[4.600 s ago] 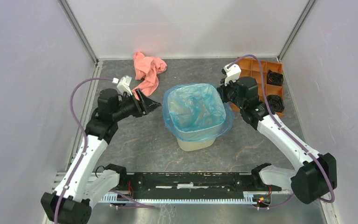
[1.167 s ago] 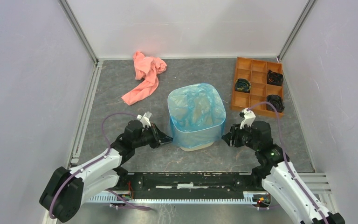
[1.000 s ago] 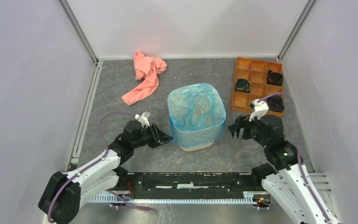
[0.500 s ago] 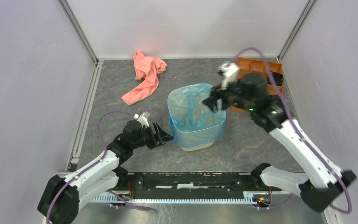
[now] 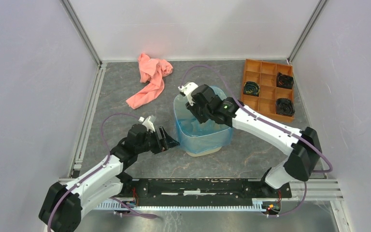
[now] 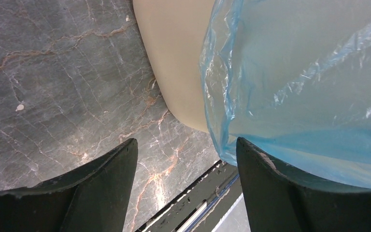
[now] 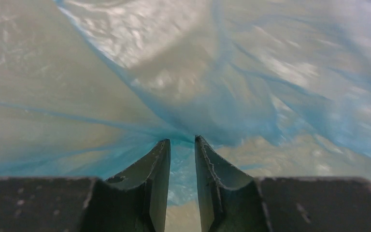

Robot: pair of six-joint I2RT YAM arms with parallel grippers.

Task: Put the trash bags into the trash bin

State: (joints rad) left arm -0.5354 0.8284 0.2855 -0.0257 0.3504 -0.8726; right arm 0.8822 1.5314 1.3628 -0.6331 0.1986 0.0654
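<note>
The table (image 5: 125, 140) is a dark grey, marble-veined slab, closed in by pale walls (image 5: 193, 29) on the left, right and far sides, with a black rail (image 5: 198, 188) along its near edge. A pink cloth (image 5: 150, 79) lies crumpled at far left. An orange tray (image 5: 265, 86) sits at far right with black coils (image 5: 251, 88) in three of its compartments.

The trash bin (image 5: 204, 151) (image 6: 174, 63) stands mid-table. The trash bag (image 5: 207, 137) (image 6: 309, 87) (image 7: 270, 82) lines it, its blue film folded over the rim and hanging down the outer walls. Only the cream base shows beneath.

The left fingers (image 5: 166, 141) (image 6: 111, 174) are low at the bin's near-left corner, spread wide and holding nothing. The bag's hem hangs just beyond the right-hand one.

The right arm (image 5: 261, 123) reaches over the bin from the right, its wrist down in the mouth, so the top view hides its tips. In the wrist view the right fingers (image 7: 157, 174) are nearly together, with a narrow slit between them. The bag's creases gather at the tips, but I cannot tell whether film is actually pinched. That view is blurred, and the bin's floor cannot be made out through the plastic.
</note>
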